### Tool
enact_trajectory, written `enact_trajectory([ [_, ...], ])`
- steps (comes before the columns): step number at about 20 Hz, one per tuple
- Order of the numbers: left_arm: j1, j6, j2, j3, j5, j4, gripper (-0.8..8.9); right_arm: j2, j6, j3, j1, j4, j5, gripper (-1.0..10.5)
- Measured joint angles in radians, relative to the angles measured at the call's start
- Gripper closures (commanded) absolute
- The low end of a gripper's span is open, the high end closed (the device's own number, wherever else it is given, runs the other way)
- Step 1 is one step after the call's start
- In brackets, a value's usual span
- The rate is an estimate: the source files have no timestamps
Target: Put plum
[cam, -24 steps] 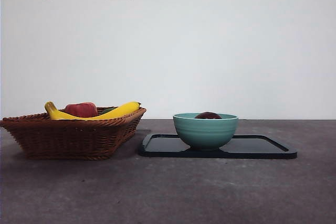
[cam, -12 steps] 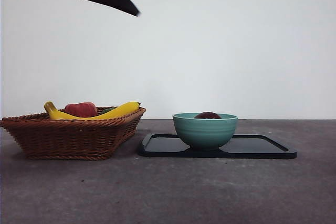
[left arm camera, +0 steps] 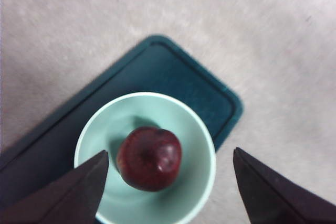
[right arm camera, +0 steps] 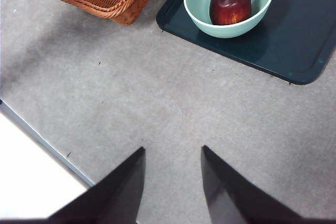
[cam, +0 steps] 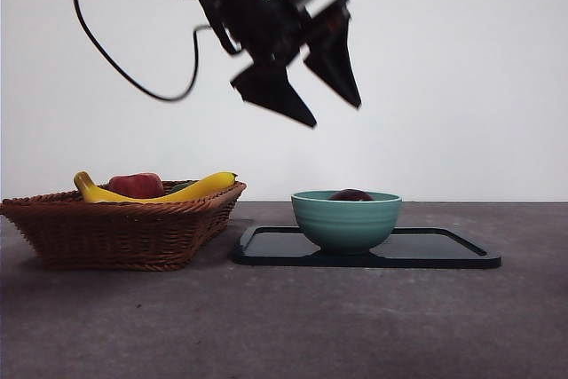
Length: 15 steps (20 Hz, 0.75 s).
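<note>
I'm seeing the plum (left arm camera: 149,158) lying in the bowl (left arm camera: 199,129); nothing grasped yet. Left gripper (cam: 312,86) hovering above the bowl, jaws wide, empty. Right gripper (right arm camera: 170,182) waiting, also parted.

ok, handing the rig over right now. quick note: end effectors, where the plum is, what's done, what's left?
Left end effector: open, empty, in the air above the teal bowl, looking down at it at a slant.
Right end effector: open, empty, waiting over bare table away from the work.
Plum: lying inside the teal bowl, which stands on the dark tray. Nothing is touching it.
Wicker basket: beside the tray, holding the bananas and a red fruit.
Done: nothing grasped yet.
Left: probably lower the left arm, grip the plum, lift it out and place it; the target spot is not evident from the pictures.
</note>
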Motion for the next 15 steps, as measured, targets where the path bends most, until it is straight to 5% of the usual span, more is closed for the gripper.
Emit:
enact_trajectory([
  [15, -0.021, 0.097, 0.159, 0.0, -0.042, 0.111, 4.4, 0.0, 0.0, 0.0, 0.0, -0.001, 0.0, 7.8],
])
